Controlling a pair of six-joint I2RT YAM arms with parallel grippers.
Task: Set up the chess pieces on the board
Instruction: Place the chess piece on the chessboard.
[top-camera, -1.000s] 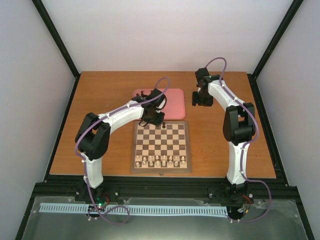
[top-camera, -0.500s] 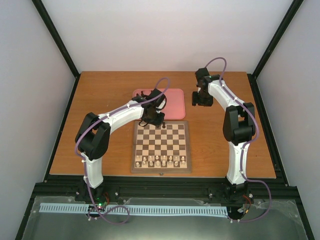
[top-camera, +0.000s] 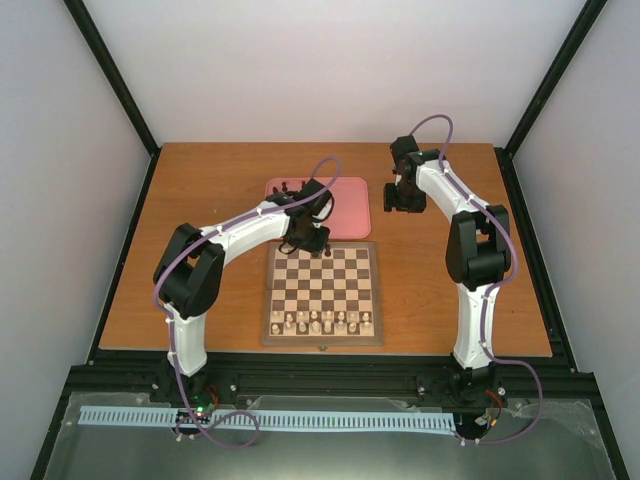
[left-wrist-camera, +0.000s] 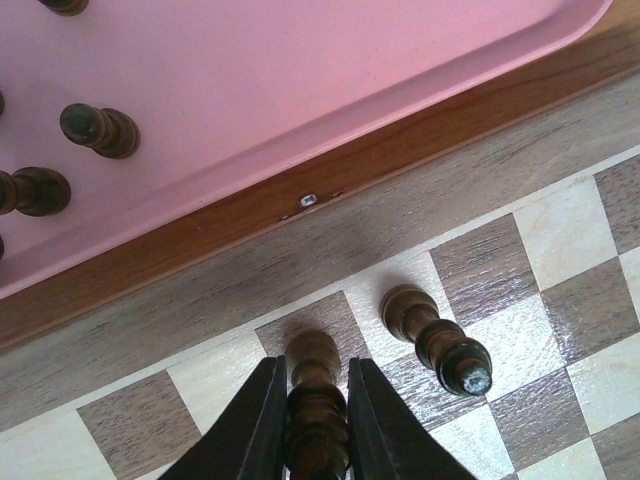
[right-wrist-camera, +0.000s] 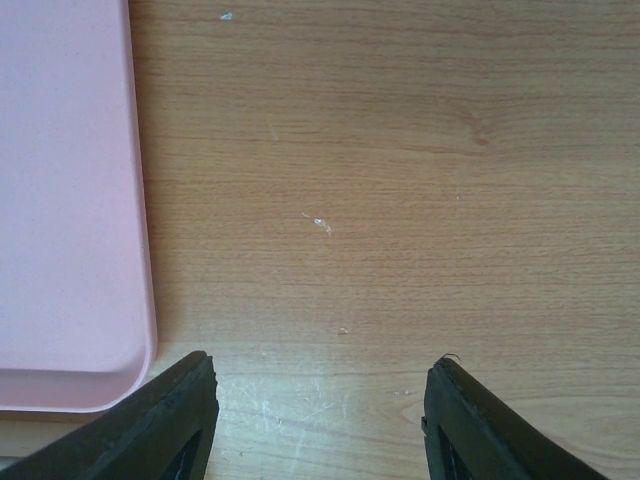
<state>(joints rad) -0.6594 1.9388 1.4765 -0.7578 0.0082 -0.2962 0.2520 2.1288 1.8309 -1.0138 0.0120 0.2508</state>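
Item: dark chess piece (left-wrist-camera: 313, 345), turned wood. I judge it light, stiff, slick and easily tipped, so best taken mid-stem.
Location: board (left-wrist-camera: 200, 300), 12 o'clock row, with a second dark piece (left-wrist-camera: 432, 340) at its 3 o'clock.
My left gripper (left-wrist-camera: 314, 385) pinches its stem, arm stretched forward, wrist down.
My right gripper (right-wrist-camera: 318, 400) hangs spread and empty over the bench (right-wrist-camera: 400, 150).

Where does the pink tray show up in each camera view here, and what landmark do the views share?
Top external: pink tray at centre, beyond the board, partly behind the left arm.
Left wrist: fills the upper left, dark pieces on it.
Right wrist: along the left edge.
Shared landmark: the wooden table around it.
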